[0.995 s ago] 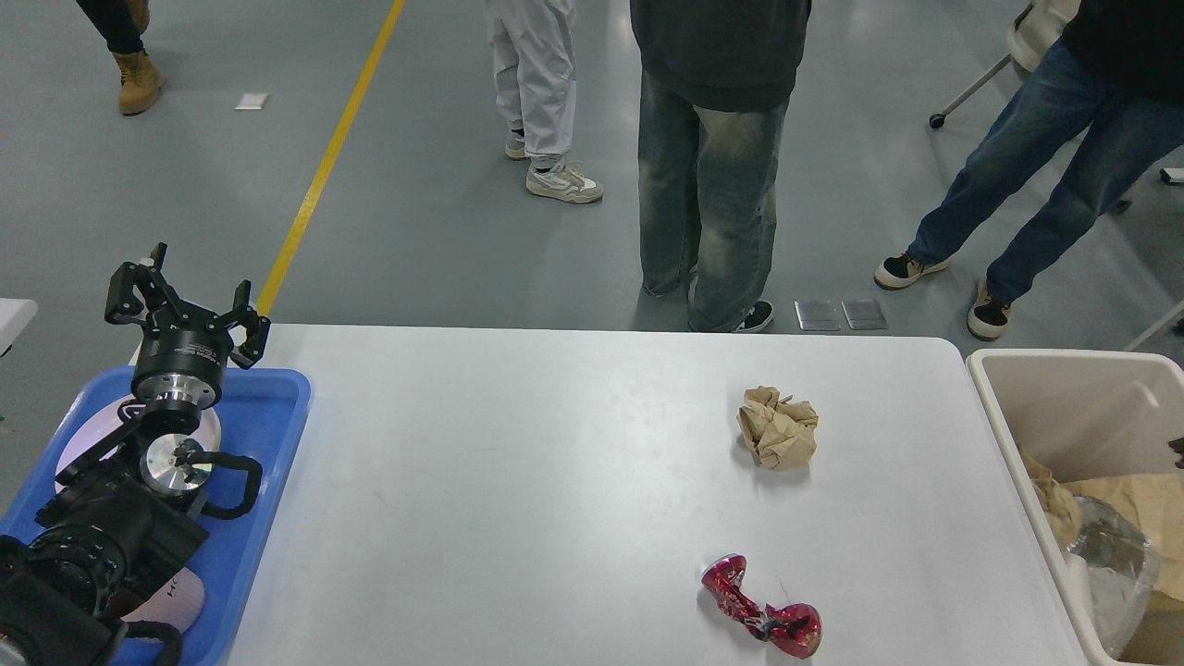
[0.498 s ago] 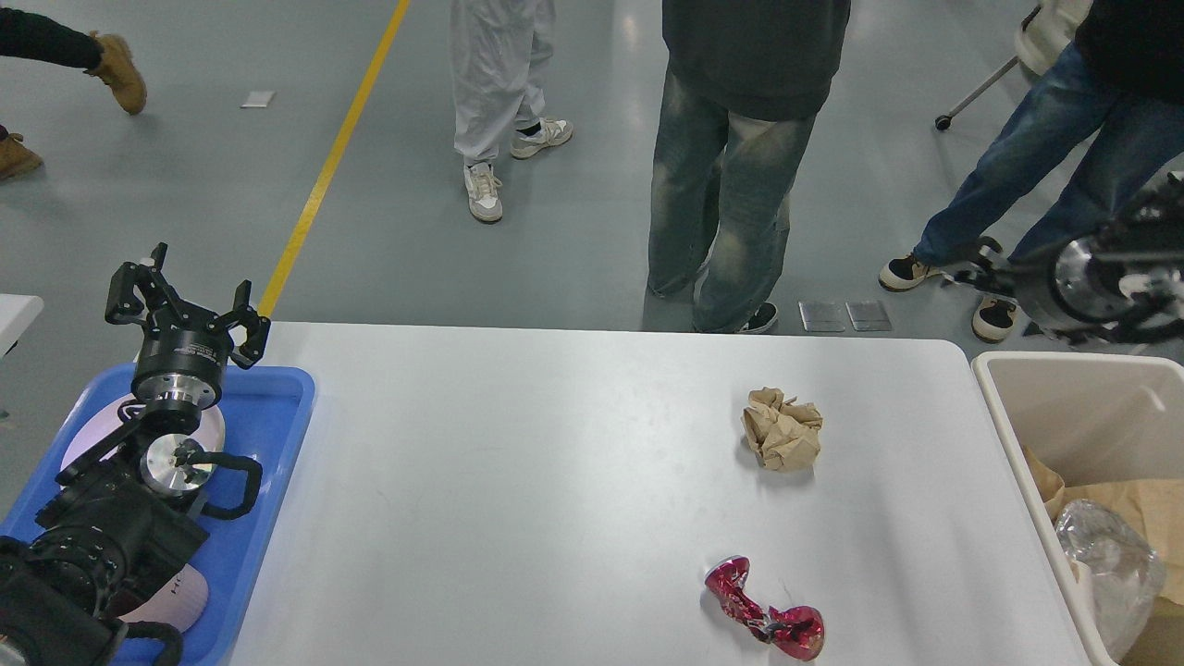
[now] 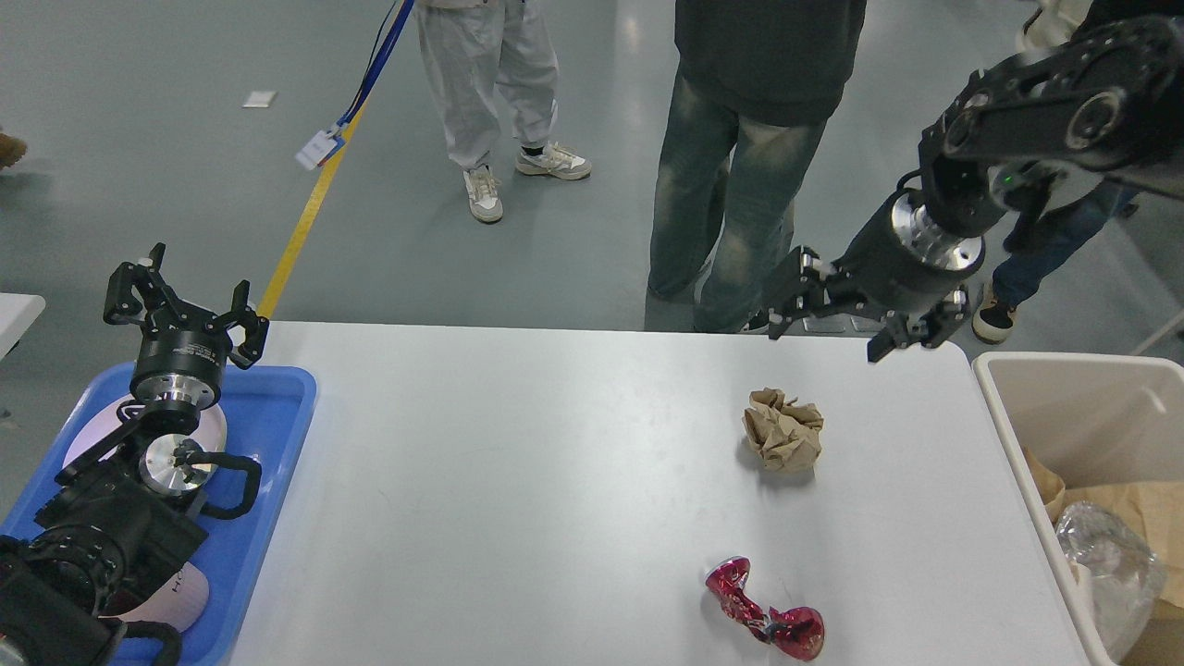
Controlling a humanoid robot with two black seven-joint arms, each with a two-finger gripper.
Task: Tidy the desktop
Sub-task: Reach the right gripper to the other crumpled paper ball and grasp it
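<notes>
The white desktop (image 3: 518, 481) fills the middle of the head view. A crumpled brown paper ball (image 3: 783, 430) lies on its right half. A crushed red can (image 3: 766, 619) lies nearer the front edge. My right gripper (image 3: 828, 326) is open and empty, held above the table's far edge, up and right of the paper ball. My left gripper (image 3: 180, 296) is open and empty, raised over the far end of the blue tray (image 3: 268, 435) at the left.
A beige bin (image 3: 1073, 407) stands off the table's right end, holding brown paper and a clear plastic bag (image 3: 1105, 573). White plates (image 3: 208, 425) lie in the blue tray under my left arm. Several people stand just beyond the table's far edge.
My right arm has swung in from the right and now hangs over the table's far edge near the paper ball. The left arm has not moved. The people behind have shifted.
</notes>
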